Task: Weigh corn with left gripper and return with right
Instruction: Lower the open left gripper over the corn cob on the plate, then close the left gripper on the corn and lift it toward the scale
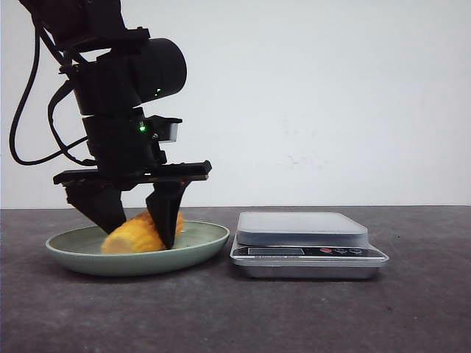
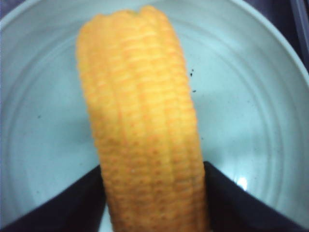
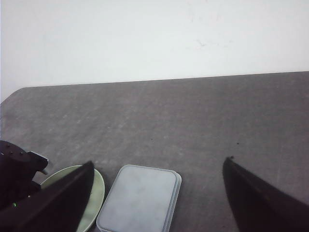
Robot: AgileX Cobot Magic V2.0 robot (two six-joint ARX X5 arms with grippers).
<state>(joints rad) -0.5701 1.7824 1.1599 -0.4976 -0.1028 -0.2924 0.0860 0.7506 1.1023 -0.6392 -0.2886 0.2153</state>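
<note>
Your left tool (image 1: 140,224) reaches straight down from its bulky black wrist into the pale green plate (image 1: 202,246), with one pointed finger on each side of the corn (image 1: 136,234). In the left wrist view the two dark fingers (image 2: 63,205) are closing on the cob's flanks, so the tool is not yet clamped on the corn. The cob lies in the plate, its pale end facing you in the front view; whether it is already off the plate surface you cannot tell.

Your right tool (image 3: 154,203) shows only in its own wrist view, held high above the worktop (image 3: 193,121) and looking down on it. Its two fingers (image 3: 256,198) stand far apart with the scale and bare worktop showing between them, so it is spread wide and holds nothing.

You have one corn piece, one plate, and one silver kitchen scale (image 1: 305,243) just beside the plate on its right, not touching it in the front view.

The right arm is out of the front view entirely. The cob's near end is cut off in the left wrist view, and that picture is soft. The scale's display shows no readable figures. From the right wrist view, the scale's platform, a slice of the plate and part of your left arm show.
</note>
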